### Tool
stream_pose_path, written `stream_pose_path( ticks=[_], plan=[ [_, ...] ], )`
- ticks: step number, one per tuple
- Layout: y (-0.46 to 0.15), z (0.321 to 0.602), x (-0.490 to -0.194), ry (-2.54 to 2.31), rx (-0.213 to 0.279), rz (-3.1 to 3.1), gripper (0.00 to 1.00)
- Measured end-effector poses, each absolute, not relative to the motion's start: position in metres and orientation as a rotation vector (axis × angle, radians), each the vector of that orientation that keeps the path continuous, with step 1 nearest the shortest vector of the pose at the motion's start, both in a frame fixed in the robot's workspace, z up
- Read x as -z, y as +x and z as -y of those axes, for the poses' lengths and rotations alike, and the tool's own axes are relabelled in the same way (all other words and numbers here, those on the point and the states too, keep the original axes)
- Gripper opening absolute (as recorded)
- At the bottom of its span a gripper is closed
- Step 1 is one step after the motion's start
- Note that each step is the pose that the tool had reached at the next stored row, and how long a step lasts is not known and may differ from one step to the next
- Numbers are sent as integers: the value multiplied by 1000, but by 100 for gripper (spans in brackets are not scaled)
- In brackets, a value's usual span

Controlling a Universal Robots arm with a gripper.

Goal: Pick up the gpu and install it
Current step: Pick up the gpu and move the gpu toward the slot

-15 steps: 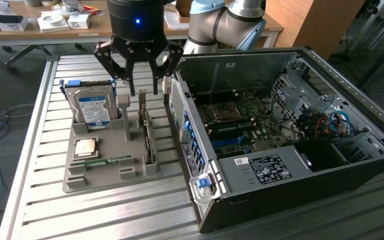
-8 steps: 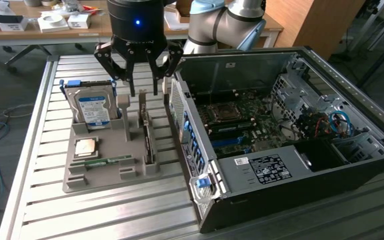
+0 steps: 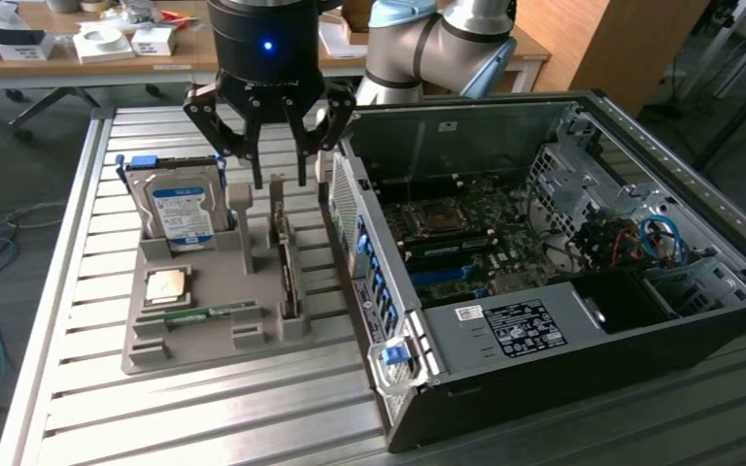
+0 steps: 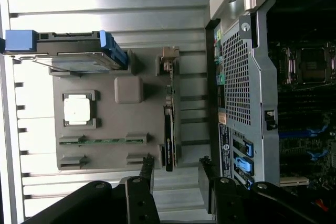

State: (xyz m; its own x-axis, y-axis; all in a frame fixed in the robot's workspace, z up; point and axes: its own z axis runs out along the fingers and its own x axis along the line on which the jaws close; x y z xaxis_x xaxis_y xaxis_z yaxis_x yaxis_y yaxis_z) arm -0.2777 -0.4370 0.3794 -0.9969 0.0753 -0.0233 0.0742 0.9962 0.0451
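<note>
Exterior view. Pincer [image 3: 280,183] hangs from the dark wrist over the far end of the grey parts tray [image 3: 205,342], fingers spread apart – nothing between them. The gpu [image 3: 290,280] stands on its edge in a slot along the tray's side nearest the computer case [image 3: 542,320], a thin dark card with its length running away from the camera. The fingertips sit above the card's far end and I see no contact. On the exterior view's left of the gpu the hard drive [image 3: 182,209] stands upright in its own holder, blue clip at its top. The processor chip [image 3: 168,284] lies flat in front of it, and the green memory stick [image 3: 199,314] lies in a groove nearer the camera. The case lies on its side with the panel off and the motherboard exposed, just beside the tray. Everything rests on a slatted metal desk [image 3: 218,417].

Wrist view. Looking straight down. Two black fingers [image 4: 147,174] show, well apart – the pincer [image 4: 176,178] is open and empty. The gpu [image 4: 169,136] is seen edge-on as a narrow dark strip in its tray [image 4: 113,127] slot, one end lying close to the gap between the fingers. The hard drive [image 4: 73,56], processor chip [image 4: 79,109] and memory stick [image 4: 102,140] sit in their own tray places. The perforated rear panel of the computer case [image 4: 239,77] runs beside the tray, pale desk [image 4: 105,3] slats beyond.
</note>
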Motion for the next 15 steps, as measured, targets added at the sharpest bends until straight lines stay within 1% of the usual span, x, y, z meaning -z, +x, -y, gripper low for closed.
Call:
stream_pose_path(
  ticks=[15],
  plan=[
    [-278,437,-376,117,-69,-3114,47]
  ],
)
